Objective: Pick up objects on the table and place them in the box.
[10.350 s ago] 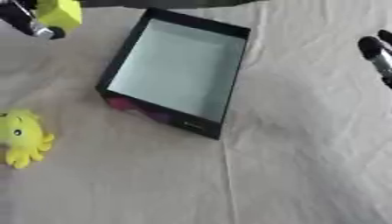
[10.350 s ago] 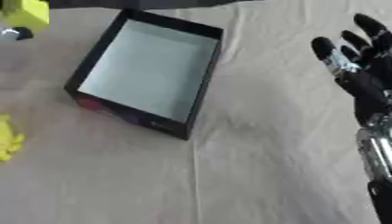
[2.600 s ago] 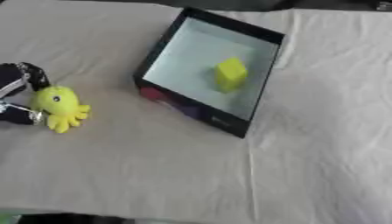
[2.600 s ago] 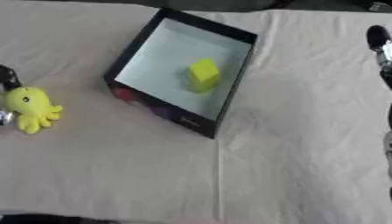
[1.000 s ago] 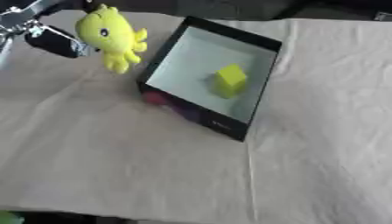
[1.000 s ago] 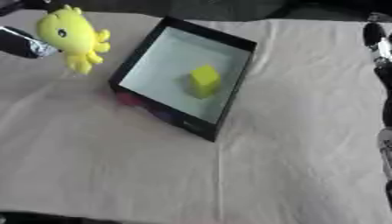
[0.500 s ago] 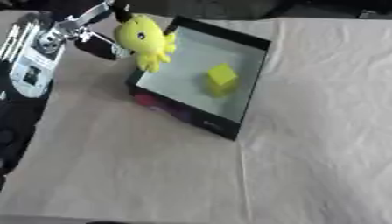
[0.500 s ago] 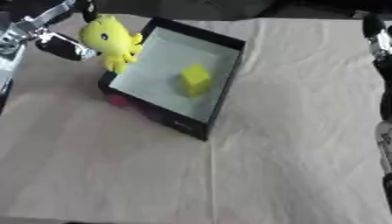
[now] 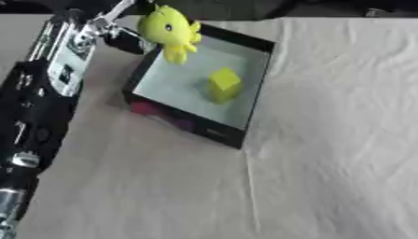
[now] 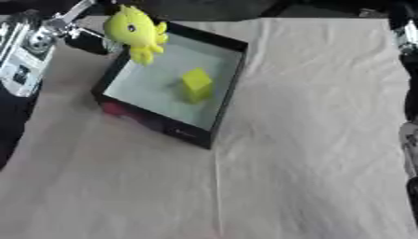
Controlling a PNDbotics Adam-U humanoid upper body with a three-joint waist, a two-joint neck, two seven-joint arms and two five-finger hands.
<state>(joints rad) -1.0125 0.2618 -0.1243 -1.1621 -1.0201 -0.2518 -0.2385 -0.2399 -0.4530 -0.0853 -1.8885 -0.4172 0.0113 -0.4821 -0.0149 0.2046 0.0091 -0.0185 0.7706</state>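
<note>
The table (image 9: 326, 140), covered in a creased pale cloth, fills both views, and its far edge meets a dark background at the top. On it sits the box (image 9: 245, 126), a black, shallow open tray set askew, with a pale floor and a patch of pink or red on its near outer wall; what that patch shows is too blurred to read. The robot's left arm (image 9: 45, 107) runs up the left side of the left eye view, black with a silver panel near the wrist, and it covers the table's left margin. At its far end the left hand (image 9: 122, 32) holds a yellow plush toy (image 9: 170, 29) at the box's far left corner. The toy hangs in the air over that corner, its dangling legs over the box's inner floor, not touching it as far as can be seen. The fingers sit on the toy's left side, dark and blurred against the background; they appear to pinch the toy, though exactly where they meet it cannot be made out. Inside the box, near the middle of the floor, stands a yellow block (image 9: 223, 84). The right hand (image 10: 404, 32) shows only as a dark sliver at the right eye view's right edge, cut off, and whether its fingers are spread or curled cannot be told.
</note>
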